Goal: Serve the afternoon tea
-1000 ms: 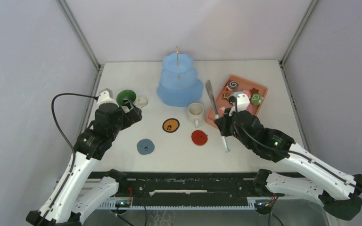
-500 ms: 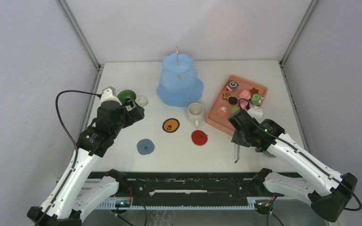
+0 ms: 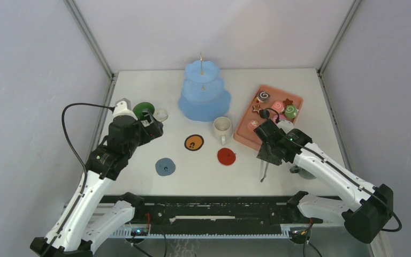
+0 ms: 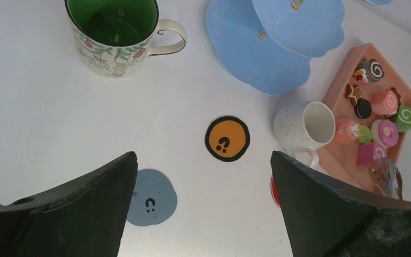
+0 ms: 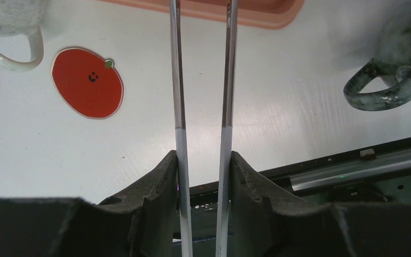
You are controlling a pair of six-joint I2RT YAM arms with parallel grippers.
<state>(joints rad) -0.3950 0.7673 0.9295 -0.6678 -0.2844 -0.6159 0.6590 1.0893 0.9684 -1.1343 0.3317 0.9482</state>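
My right gripper point(image 5: 203, 158) is part open around metal tongs point(image 5: 177, 80), one pad on the outside of each arm, and the two arms stand apart. From above, that gripper point(image 3: 267, 152) sits at the near edge of the salmon tray point(image 3: 295, 99), which holds several small pastries point(image 3: 276, 107). The tongs point(image 3: 264, 172) stick out toward the table's near edge. Near the green mug point(image 3: 142, 108) my left gripper point(image 4: 203, 156) hangs open and empty above the table. The cream mug point(image 3: 222, 127) stands mid-table. My right arm partly hides the grey mug point(image 5: 401, 59).
A blue three-tier stand point(image 3: 204, 96) rises at the back centre. Three flat coasters lie in front: orange point(image 3: 194, 142), red point(image 3: 226, 156) and blue-grey point(image 3: 165, 166). The black rail of the arm bases runs along the near edge.
The right arm has swung, turning the tongs so their end points at the near edge, and the tongs' arms have spread apart. The left arm has barely moved.
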